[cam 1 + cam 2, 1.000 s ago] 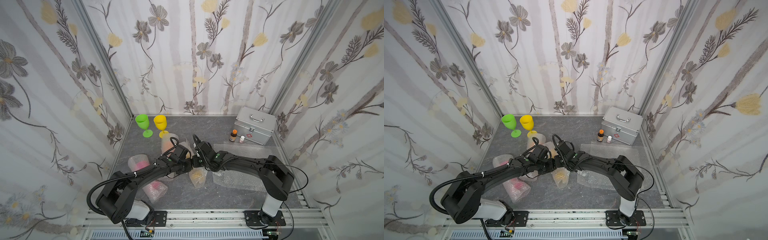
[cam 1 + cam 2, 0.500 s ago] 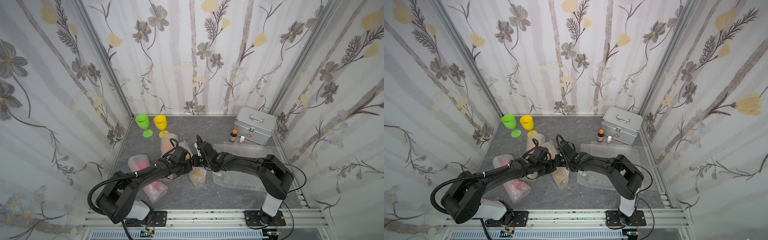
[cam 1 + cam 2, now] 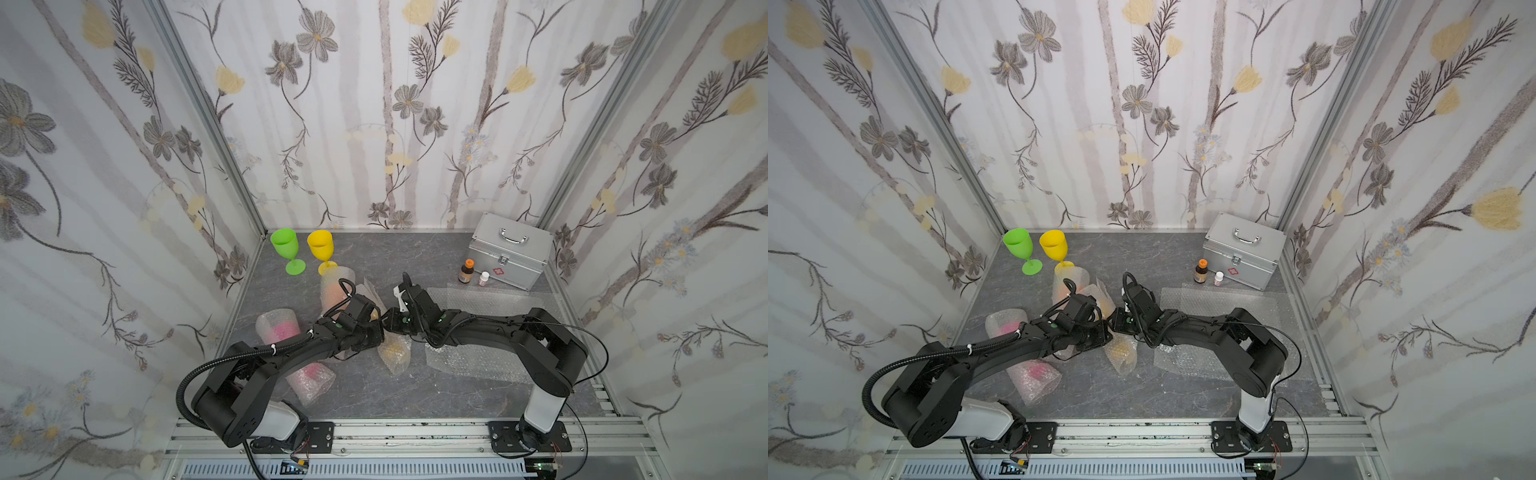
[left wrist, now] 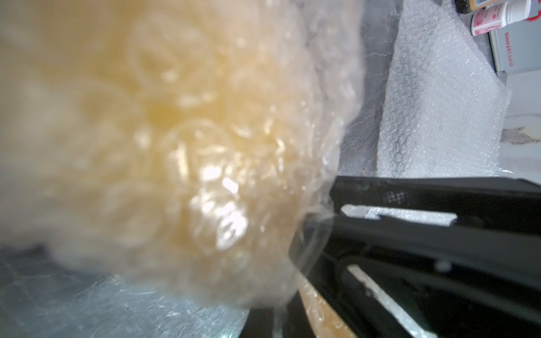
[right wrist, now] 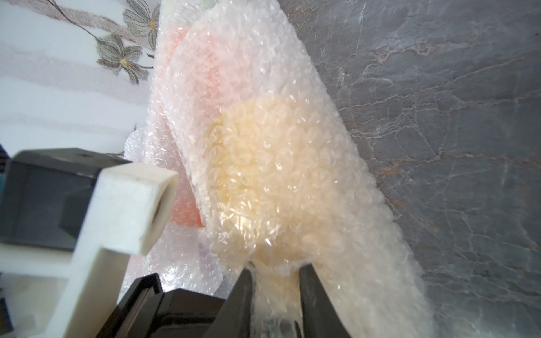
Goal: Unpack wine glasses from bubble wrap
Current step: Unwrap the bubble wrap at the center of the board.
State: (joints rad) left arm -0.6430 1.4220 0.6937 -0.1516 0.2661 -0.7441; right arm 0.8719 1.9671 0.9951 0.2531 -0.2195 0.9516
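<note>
Grey stone-pattern worktop. Left pincer is closed tight on a film edge of the bubble wrap. Right pincer is narrow, nipping the same wrap. Amber glass lies just ahead of both, wrapped. Nothing much shifted over the last second, so the wrap is probably not opening yet.

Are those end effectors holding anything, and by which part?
Both pinch the amber-tinted bubble wrap roll: right end effector at its bunched end, left end effector on a thin film edge.

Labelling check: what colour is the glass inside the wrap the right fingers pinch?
Amber-yellow glass, clearest in the right wrist view.
</note>
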